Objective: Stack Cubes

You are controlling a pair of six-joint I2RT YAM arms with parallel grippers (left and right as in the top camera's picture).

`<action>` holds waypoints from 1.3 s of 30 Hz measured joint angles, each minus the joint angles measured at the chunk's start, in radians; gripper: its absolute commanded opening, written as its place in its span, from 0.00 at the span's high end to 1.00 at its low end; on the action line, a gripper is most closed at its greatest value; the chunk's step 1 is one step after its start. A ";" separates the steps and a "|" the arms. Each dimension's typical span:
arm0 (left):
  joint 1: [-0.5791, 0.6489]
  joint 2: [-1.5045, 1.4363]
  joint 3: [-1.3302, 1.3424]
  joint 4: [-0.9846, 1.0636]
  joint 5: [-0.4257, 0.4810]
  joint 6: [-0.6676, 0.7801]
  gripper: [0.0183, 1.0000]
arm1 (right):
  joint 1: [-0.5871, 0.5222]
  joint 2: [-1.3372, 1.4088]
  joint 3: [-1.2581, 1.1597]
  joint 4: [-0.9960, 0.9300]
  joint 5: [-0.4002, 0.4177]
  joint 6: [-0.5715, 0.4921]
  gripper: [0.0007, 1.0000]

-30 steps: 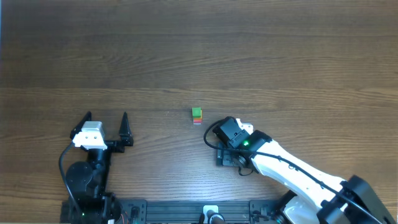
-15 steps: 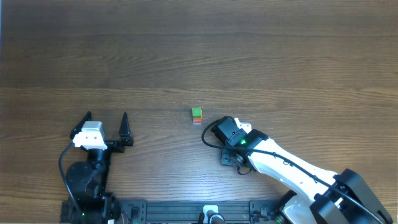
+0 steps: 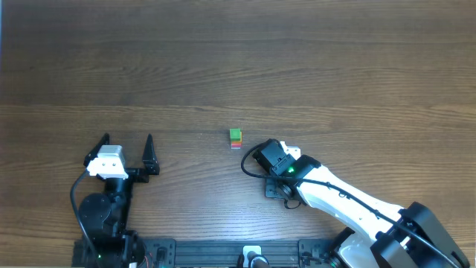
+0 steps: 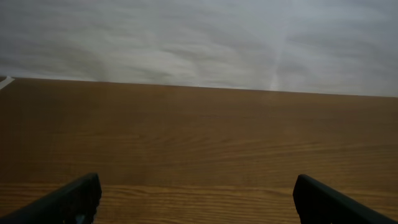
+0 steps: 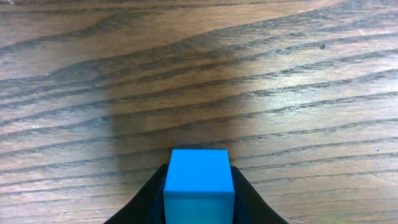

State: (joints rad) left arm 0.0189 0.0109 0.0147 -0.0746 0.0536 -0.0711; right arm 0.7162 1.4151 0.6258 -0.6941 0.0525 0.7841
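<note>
Right claw [image 5: 199, 194] clamped on blue cube [image 5: 199, 177], left claw [image 3: 126, 139] unmoved, spread apart, green cube [image 3: 236, 135] untouched.

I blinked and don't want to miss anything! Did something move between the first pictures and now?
The right claw closed. The right claw holds the blue cube. The green cube on the orange cube and the open left claw did not move.
</note>
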 measured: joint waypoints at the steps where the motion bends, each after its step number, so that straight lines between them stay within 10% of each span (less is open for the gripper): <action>1: 0.000 0.000 0.000 0.000 0.000 0.000 0.00 | 0.000 0.000 0.000 0.000 0.000 0.000 0.80; 11: 0.000 0.000 0.000 0.000 0.000 0.000 0.00 | 0.000 0.000 0.082 -0.163 0.003 -0.009 0.84; 26: 0.000 0.000 0.000 0.000 0.000 0.000 0.00 | -0.017 0.183 0.876 -0.618 0.060 -0.107 0.88; 39: 0.000 0.000 0.000 0.000 0.000 0.000 0.00 | -0.011 0.442 1.054 -0.579 0.028 -0.133 0.88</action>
State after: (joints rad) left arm 0.0189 0.0109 0.0143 -0.0746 0.0532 -0.0711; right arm 0.7055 1.8568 1.6794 -1.2736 0.0807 0.6510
